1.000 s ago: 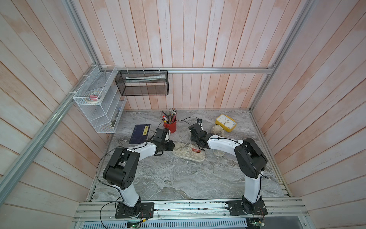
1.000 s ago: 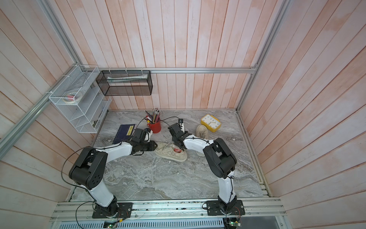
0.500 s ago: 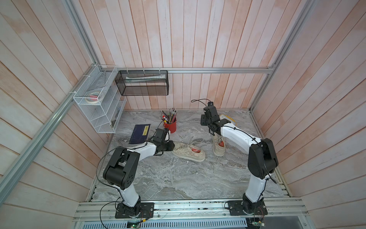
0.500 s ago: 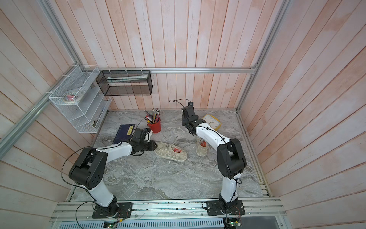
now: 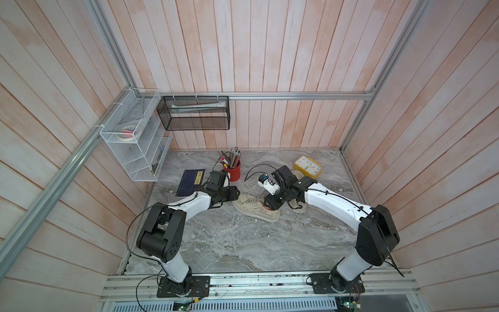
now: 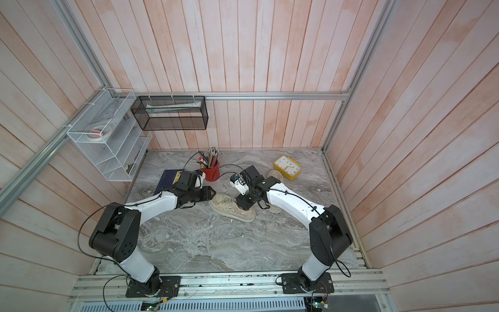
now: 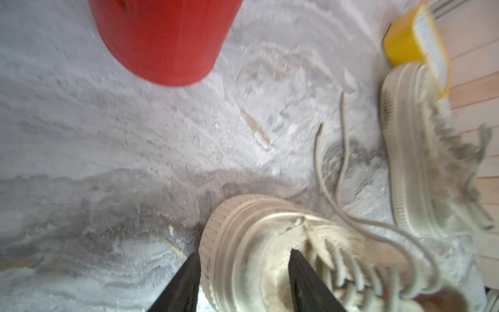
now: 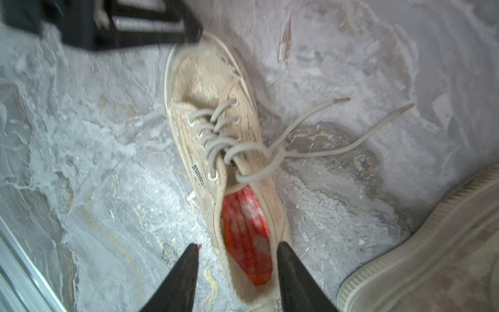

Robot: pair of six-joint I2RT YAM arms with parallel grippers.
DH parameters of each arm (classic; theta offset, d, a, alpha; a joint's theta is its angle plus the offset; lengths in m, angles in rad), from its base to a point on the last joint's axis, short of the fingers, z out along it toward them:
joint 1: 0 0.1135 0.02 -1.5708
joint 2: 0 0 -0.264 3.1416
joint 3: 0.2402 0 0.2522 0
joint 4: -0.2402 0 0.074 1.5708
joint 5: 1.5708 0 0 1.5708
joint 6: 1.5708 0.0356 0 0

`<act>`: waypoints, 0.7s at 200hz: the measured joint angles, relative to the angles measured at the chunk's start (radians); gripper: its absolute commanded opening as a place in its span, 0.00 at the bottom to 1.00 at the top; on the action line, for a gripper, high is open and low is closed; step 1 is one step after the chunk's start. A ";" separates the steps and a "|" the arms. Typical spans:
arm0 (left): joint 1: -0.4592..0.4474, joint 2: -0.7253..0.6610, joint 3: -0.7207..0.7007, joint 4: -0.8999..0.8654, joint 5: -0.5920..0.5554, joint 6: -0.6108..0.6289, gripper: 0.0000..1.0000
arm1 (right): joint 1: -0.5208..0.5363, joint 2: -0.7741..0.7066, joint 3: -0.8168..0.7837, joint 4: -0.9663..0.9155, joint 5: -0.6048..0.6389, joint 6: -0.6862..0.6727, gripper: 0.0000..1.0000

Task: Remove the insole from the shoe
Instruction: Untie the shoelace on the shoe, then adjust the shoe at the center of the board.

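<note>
Moved: your right arm has swung back from beyond the shoe and now hangs over the shoe's heel. Your left arm has stayed at the toe.
Insole (image 8: 245,229): red-orange, checked, with pale worn blotches. It lies flat inside the shoe, and only its heel end shows through the opening.
Shoe (image 5: 255,208): beige low-top with a fuzzy, frayed weave and a ribbed platform sole. Its flat grey laces trail loose. It stands upright near the table's middle in both top views, toe to 10 o'clock and heel to 4 o'clock.
Right gripper (image 8: 237,244): the black wedge fingers are spread to roughly the heel's width, one on each side of the heel opening. They hold nothing.
Left gripper (image 7: 244,254): the fingers are parted and straddle the toe, one beside the ribbed sole edge and one over the toe cap. Blur hides whether they press it.
Second shoe (image 7: 405,162): matches the first and sits just beside it at 3 o'clock, partly under your right arm.
Cup (image 5: 233,171): red, round and smooth, holding pencils, at 11 o'clock from the shoe.
Clock (image 5: 308,167): yellow rounded square with a white face, at 1 o'clock, just beyond the second shoe.
Notebook (image 5: 191,182): dark blue and flat, at 10 o'clock.
Table (image 5: 229,243): grey veined stone look.
</note>
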 measured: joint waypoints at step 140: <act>0.063 -0.219 -0.225 -0.032 0.127 -0.272 0.54 | -0.005 0.129 -0.080 0.300 0.050 0.299 0.00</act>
